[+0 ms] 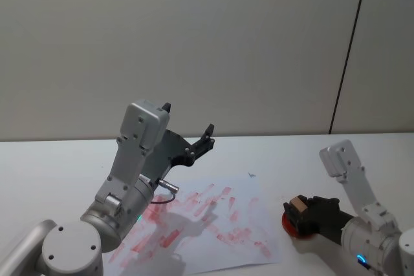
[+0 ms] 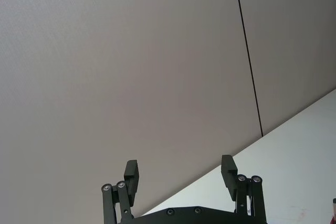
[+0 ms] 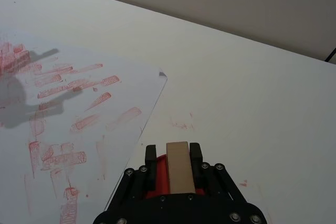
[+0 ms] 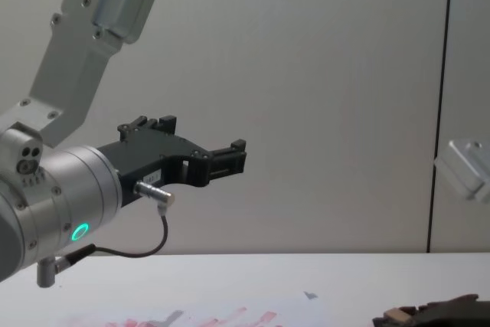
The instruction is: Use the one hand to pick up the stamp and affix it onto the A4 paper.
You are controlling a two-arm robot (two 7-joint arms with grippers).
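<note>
Two grippers are in front of you. Your right gripper [image 1: 299, 214] is low down on the right side of the desk [image 1: 58, 159], just off the right edge of the A4 paper [image 1: 226, 221]. Its fingers are letting go of the stamp [image 1: 297, 205], one finger on each side of the little wood block. In the right wrist view you can see the stamp [image 3: 178, 166] standing between the two black fingers [image 3: 195, 153], with its light brown face up. Under the stamp sits a round red pad [image 1: 289, 225], and the gripper is letting go of the stamp there. You cannot tell if the stamp touches the pad.

The A4 paper lies flat on the desk in the middle, and it is covered with lots of smeared red prints. One corner of the paper [image 3: 79, 103] curls up a little near the right gripper [image 3: 177, 156]. A few small red marks are on the bare desk beside that edge.

Your left gripper [image 1: 187, 130] is held high in the air over the left part of the paper, well apart from the stamp. Its fingers are spread apart and hold nothing, as the left wrist view shows [image 2: 179, 174]. A green light glows on its wrist [image 4: 79, 231], and a black cable [image 4: 145, 246] loops under it
</note>
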